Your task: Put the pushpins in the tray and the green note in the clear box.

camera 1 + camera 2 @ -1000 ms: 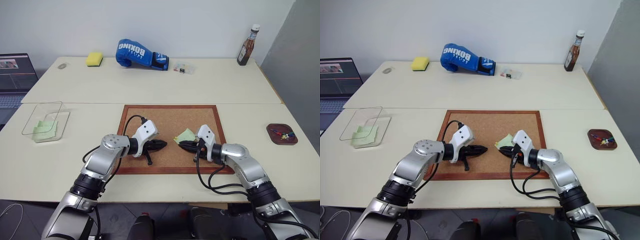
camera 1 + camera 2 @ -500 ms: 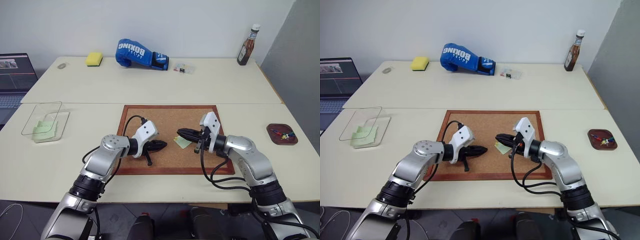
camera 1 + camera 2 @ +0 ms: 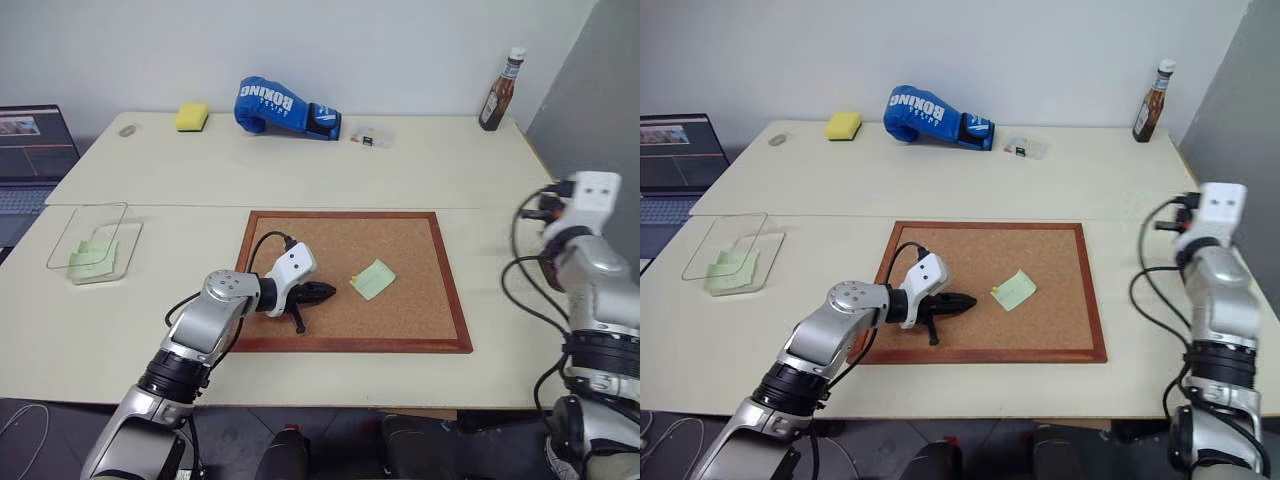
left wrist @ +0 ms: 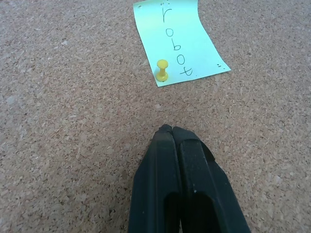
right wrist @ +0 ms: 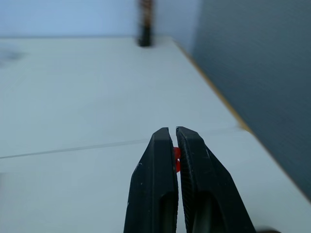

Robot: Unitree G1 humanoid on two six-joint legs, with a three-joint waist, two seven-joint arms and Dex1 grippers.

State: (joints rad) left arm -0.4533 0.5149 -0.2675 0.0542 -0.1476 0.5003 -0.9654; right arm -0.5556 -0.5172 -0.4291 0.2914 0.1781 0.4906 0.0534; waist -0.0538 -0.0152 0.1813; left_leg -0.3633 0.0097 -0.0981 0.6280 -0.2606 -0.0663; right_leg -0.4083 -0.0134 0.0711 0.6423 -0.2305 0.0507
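Left hand [image 4: 167, 130] low over board, fingers pressed together. Right hand [image 5: 175, 133] raised, level, pinching red pushpin [image 5: 177, 158].

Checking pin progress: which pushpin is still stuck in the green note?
The yellow pushpin, at one corner of the green note on the corkboard. The red pushpin is pinched in the right gripper.

The green note [image 3: 373, 279] lies on the corkboard [image 3: 430, 255], with the clear box [image 3: 92, 243] well to its left.
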